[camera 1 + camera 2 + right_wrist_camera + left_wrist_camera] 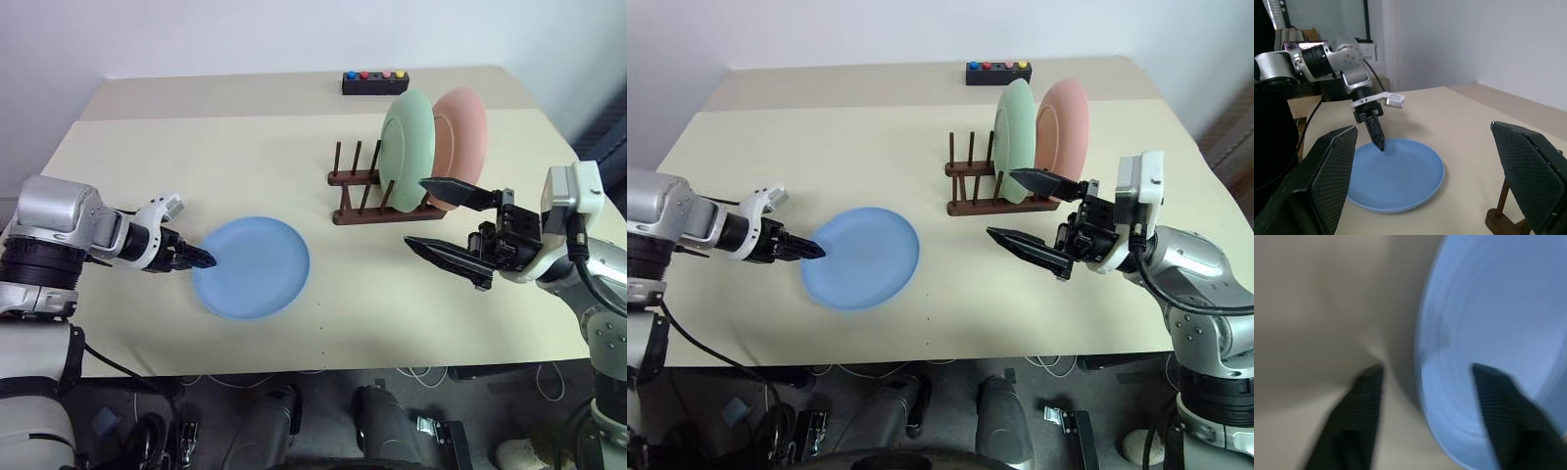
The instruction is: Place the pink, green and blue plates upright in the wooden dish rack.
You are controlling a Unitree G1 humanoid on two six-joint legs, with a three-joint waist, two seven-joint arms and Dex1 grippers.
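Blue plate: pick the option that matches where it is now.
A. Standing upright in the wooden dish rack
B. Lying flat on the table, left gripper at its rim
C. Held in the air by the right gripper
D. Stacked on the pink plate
B: the blue plate lies flat on the table, with the left gripper straddling its rim, while only the green plate and pink plate stand in the wooden dish rack.
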